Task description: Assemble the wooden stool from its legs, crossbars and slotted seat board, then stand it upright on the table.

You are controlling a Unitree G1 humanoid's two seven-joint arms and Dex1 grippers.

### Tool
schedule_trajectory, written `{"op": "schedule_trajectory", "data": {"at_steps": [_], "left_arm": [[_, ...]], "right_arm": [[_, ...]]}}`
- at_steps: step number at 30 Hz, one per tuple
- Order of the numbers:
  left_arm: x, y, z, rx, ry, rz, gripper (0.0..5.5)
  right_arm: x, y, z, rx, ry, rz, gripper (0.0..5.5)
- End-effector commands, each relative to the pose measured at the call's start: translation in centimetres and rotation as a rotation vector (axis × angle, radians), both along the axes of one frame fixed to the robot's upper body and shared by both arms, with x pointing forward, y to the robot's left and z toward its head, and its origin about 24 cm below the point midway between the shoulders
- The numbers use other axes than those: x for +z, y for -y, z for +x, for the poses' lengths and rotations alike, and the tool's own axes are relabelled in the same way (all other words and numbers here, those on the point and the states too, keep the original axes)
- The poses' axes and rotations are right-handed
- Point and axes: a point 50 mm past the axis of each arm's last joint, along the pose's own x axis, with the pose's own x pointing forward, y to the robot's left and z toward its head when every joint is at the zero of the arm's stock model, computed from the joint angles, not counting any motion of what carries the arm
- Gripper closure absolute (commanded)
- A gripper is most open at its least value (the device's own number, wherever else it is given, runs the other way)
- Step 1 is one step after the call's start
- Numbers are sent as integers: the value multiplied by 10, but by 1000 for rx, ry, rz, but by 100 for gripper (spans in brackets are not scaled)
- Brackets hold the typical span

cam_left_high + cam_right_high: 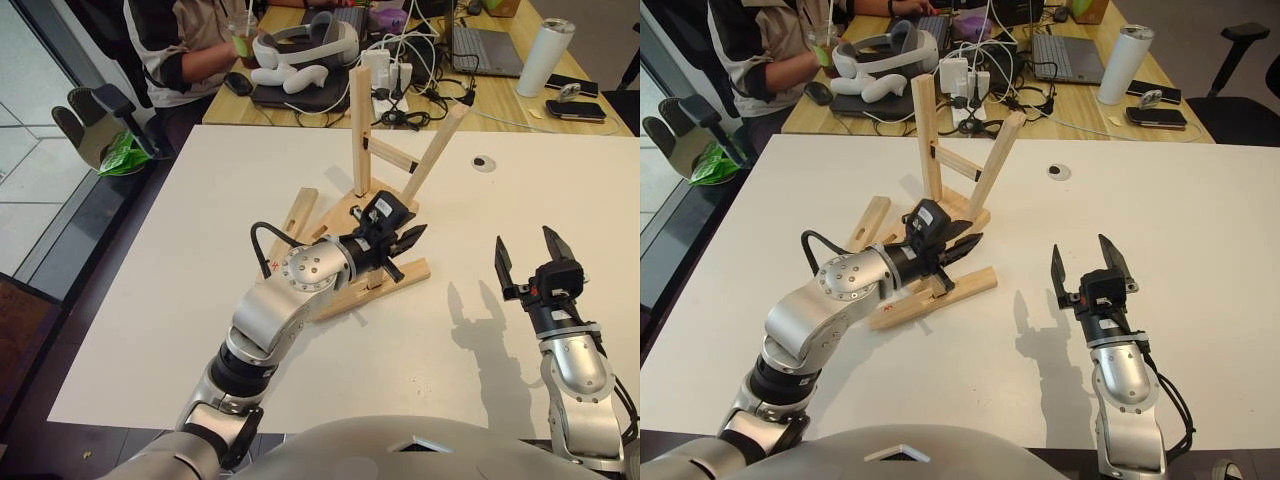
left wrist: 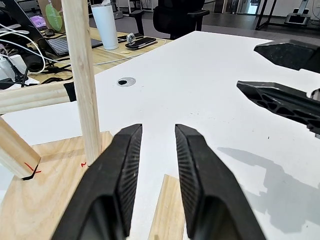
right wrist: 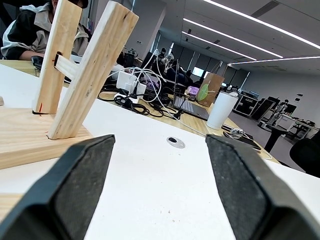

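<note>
The slotted seat board [image 1: 352,208] lies flat mid-table. Two legs stand in it, one upright [image 1: 360,125] and one leaning right [image 1: 436,150], with a crossbar [image 1: 392,155] joining them. A loose leg [image 1: 298,214] lies to the board's left. Another wooden piece [image 1: 385,284] lies in front of it. My left gripper [image 1: 406,240] hovers low over the board's front edge, open, with nothing between its fingers [image 2: 125,170]. My right gripper [image 1: 531,256] stands apart at the front right, open and empty, fingers pointing towards the table's far edge, right of the stool parts. In the right wrist view both legs [image 3: 95,70] rise at the left.
A round hole [image 1: 484,161] sits in the white table right of the legs. Behind it a desk holds a laptop, cables, a headset and a white tumbler [image 1: 545,55]. A chair [image 1: 100,120] stands at the table's far left corner. Bare table lies front and right.
</note>
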Motion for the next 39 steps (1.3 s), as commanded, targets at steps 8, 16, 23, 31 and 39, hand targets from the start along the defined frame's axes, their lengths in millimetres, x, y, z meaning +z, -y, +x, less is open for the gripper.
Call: {"op": "schedule_trajectory", "data": {"at_steps": [8, 16, 23, 31, 39], "left_arm": [[68, -73, -30, -220, -9, -164, 431], [-23, -117, -35, -84, -243, 413, 431], [-21, -97, -62, -317, -251, 337, 431], [20, -34, -45, -309, -149, -125, 431], [20, -24, -46, -344, -191, -161, 431]], "right_arm": [[10, -2, 2, -18, 30, 30, 211], [35, -38, 6, 26, 102, 149, 211], [28, -37, 0, -15, 71, 162, 211], [24, -31, 5, -9, 55, 146, 211], [26, -23, 10, 10, 56, 116, 211]]}}
